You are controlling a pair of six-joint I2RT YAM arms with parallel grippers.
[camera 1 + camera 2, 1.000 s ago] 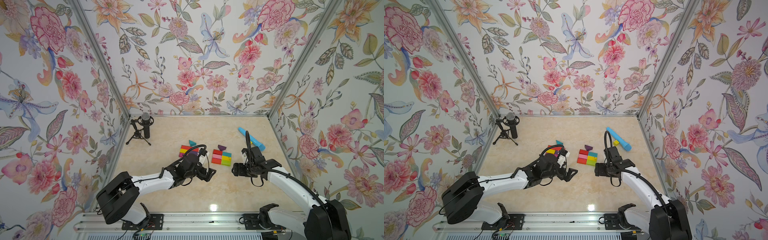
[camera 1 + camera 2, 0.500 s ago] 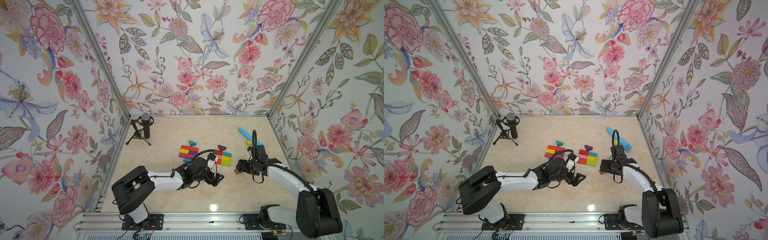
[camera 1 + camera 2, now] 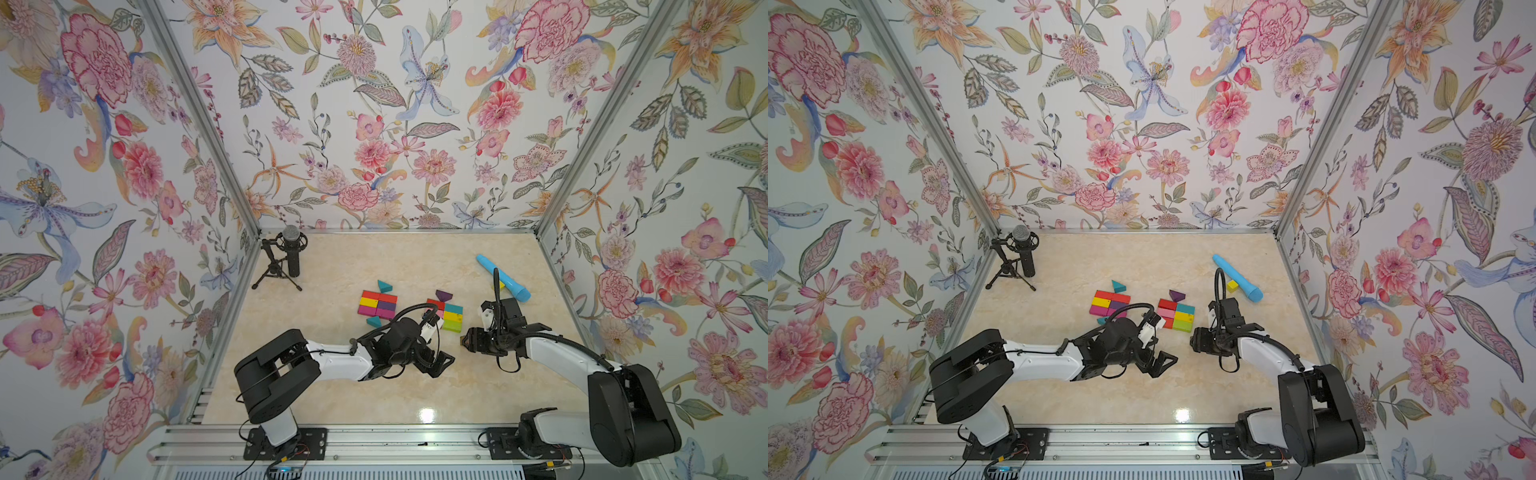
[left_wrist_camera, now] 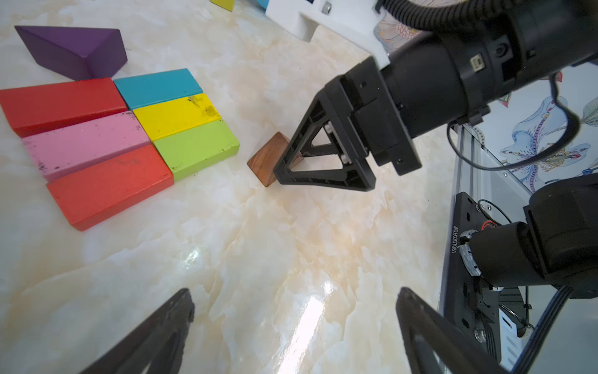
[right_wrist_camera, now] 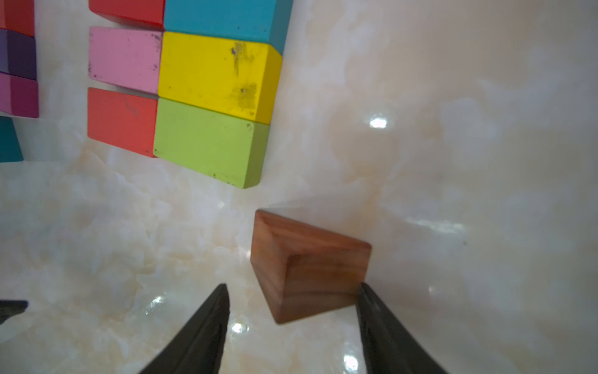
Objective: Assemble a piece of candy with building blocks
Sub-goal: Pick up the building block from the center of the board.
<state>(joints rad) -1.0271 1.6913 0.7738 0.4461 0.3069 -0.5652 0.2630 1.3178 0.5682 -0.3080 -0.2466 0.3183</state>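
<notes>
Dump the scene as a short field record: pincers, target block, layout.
right pincer: open, astride the brown wedge; one finger at its corner, gap at the other
left pincer: open, empty, over bare table
brown wedge: on table, apart from green brick
slab: six bricks, two columns; purple wedge at far side
blue tube: far right

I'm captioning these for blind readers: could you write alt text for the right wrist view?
A brown wooden wedge lies on the marble tabletop between the right gripper's two black fingers, one at its corner, the other apart. Beyond it six flat bricks lie grouped: red, pink, red, teal, yellow, green.
</notes>
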